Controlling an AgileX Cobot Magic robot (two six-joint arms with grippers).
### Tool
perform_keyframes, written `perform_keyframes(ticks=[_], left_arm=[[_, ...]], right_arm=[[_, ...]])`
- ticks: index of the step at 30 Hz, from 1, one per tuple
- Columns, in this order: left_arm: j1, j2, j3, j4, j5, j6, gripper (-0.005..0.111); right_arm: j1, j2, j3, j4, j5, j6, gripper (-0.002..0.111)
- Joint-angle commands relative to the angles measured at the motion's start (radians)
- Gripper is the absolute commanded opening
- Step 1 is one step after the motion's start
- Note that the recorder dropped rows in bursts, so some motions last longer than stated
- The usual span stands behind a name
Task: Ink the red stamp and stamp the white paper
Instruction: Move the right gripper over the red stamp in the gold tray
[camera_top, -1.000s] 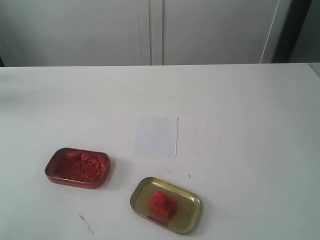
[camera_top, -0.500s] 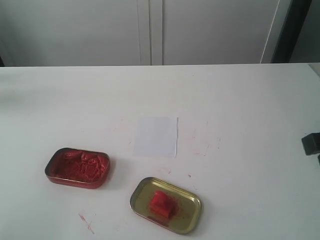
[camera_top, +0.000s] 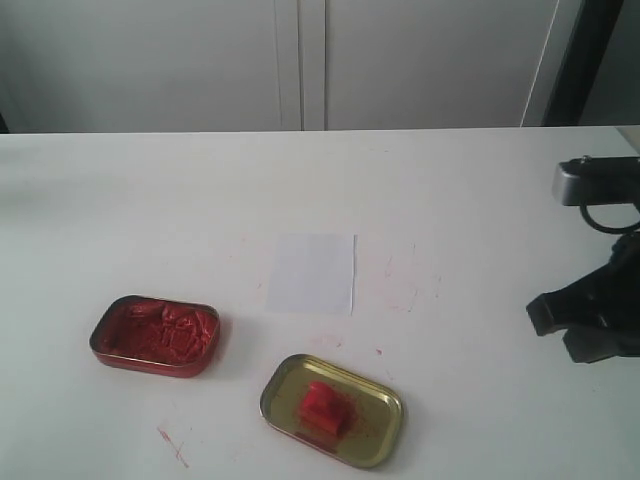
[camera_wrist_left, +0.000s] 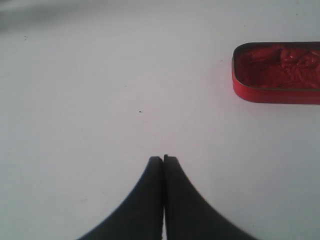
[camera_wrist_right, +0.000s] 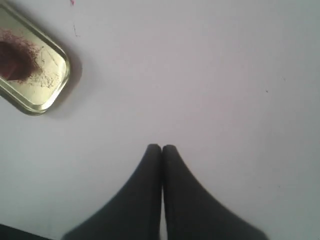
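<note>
Grippers: left gripper (camera_wrist_left: 163, 159), right gripper (camera_wrist_right: 161, 147) pinched together, empty | red stamp (camera_top: 324, 408) clear in exterior, perhaps blurred in right wrist.

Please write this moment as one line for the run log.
stage: before pickup | red stamp: in gold lid | white paper: no print visible | left gripper: shut, empty | right gripper: shut, empty

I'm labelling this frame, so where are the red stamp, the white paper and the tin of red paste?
red stamp (camera_top: 325, 406), exterior view, top of its block.
white paper (camera_top: 312, 273), exterior view, middle of the sheet.
tin of red paste (camera_wrist_left: 275, 96), left wrist view, its outer side wall.
</note>
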Motion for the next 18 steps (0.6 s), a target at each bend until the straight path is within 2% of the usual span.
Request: perform_keyframes(ticks=[1,18], left_arm=[[0.002,-0.005,0.01,0.0,0.007,0.0,0.0],[0.002,-0.005,0.01,0.0,0.007,0.0,0.0]], right_arm=[[0.048,0.055,-0.058,0.006,-0.01,-0.004,0.0],[0.276,0.265,-0.274,0.01,0.003,-0.004,0.0]])
